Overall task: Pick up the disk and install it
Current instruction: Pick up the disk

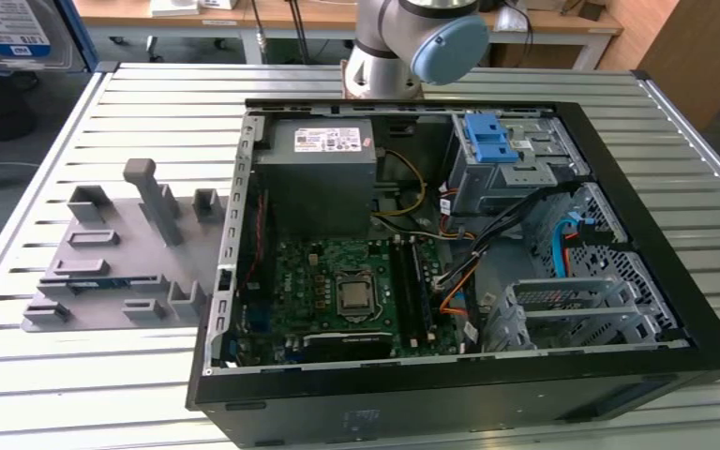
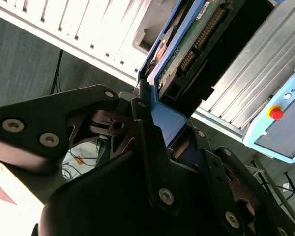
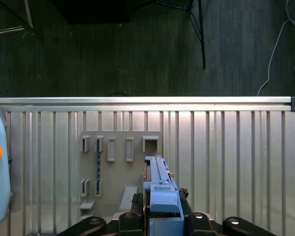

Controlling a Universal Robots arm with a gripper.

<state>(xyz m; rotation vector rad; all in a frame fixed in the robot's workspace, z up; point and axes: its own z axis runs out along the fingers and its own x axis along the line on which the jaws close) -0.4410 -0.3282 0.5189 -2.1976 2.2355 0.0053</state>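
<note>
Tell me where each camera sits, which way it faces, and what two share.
Exterior view: off the arm, above the slatted table, looking down into the open computer case beside a grey fixture; the arm shows behind the case.
First wrist view: on the wrist, looking past the gripper down at the table; the gripper clamps the disk.
Second wrist view: on the wrist, close against the fingers, looking along the disk.
Shared: both wrist views show the clamped disk.

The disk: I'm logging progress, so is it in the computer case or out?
Out. The pincer clamps the disk over the slatted table, outside the open case.
</note>
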